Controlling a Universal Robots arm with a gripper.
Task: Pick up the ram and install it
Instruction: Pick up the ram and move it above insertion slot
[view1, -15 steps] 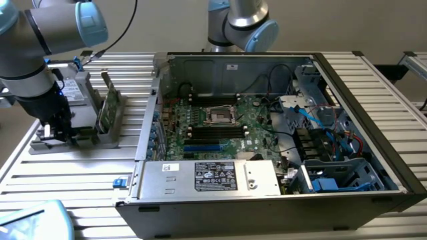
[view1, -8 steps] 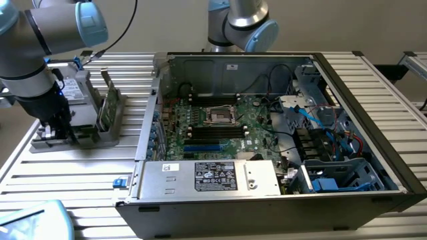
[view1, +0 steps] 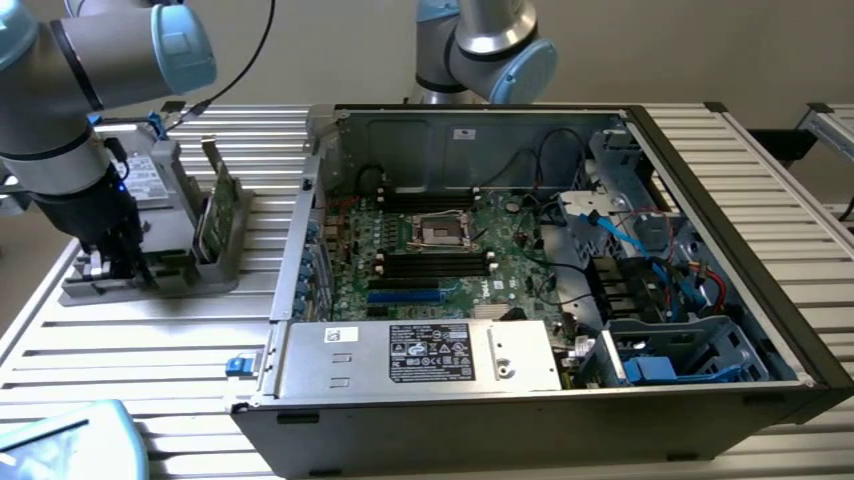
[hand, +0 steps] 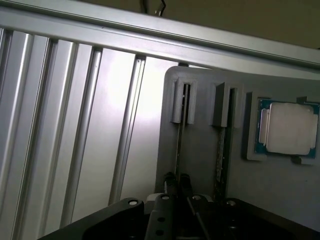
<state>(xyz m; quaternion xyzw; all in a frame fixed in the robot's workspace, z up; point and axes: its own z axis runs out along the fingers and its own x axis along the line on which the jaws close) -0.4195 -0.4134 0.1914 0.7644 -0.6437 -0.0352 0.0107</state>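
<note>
a: pincer (hand: 177, 181) is down at the grey holder (hand: 200, 100). in the wrist view its dark fingertips (hand: 170, 179) sit either side of the ram (hand: 180, 142), pressed onto its flat faces. i'd call that clamped on the stick.

b: and the ram is in its slot, standing on edge between the holder's upright guides. not lifted, as far as i can see.

a: right, and that looks like the whole point of the holder. it props the stick upright so the narrow edge faces up and the pincer can pinch the flat faces from above.

b: second stick (hand: 220, 150) in the neighbouring slot, just beside it, same posture. then the processor (hand: 287, 127) lies flat in its own recess, apart from both.

a: over to the exterior view. the pincer (view1: 114, 265) points straight down at the holder (view1: 147, 285), which rests on the slatted counter (view1: 134, 350) on that view's left.

b: the open computer case (view1: 400, 135) lies on its side right beside it, with the motherboard (view1: 461, 250) facing up and the dark memory slots (view1: 427, 265) exposed. my read: laid that way, the board can take a stick held upright from above, with no turning.

a: so i'd judge the grip is made, with the lift and the install not yet done.
</note>
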